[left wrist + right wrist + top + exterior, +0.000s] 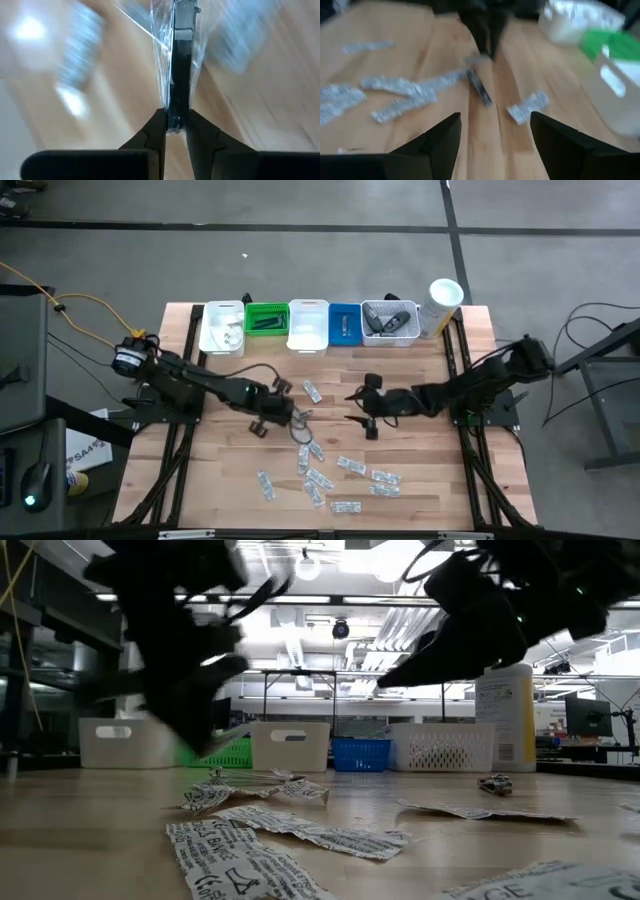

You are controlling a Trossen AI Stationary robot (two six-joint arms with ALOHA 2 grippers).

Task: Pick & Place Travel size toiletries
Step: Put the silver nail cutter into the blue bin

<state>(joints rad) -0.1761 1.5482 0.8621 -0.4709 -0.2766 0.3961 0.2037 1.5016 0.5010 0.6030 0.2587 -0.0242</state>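
Several printed clear/white sachets (330, 475) lie flat on the wooden table (220, 480), toward its near middle; one more sachet (312, 392) lies apart, farther back. My left gripper (291, 413) hangs over the table's middle, shut on a dark razor in clear wrap (181, 60), which also shows as the razor (479, 87) in the right wrist view. My right gripper (361, 411) stands open just to the right of it, its fingers (440, 145) pointing toward the left gripper with nothing between them. My left gripper pinches one end of the wrapped razor (176, 121) between its two fingers. The fingers slant down from the table's left side and lie along the razor's length. The razor sticks out past the fingertips, slanting down, and appears clear of the table.
Along the far edge stands a row of bins: white (222, 327), green (266, 319), white (308, 325), blue (345, 325) and a white lattice bin (390, 323). A tall white canister (443, 300) stands at the far right. A small metal piece (495, 784) lies on the table.
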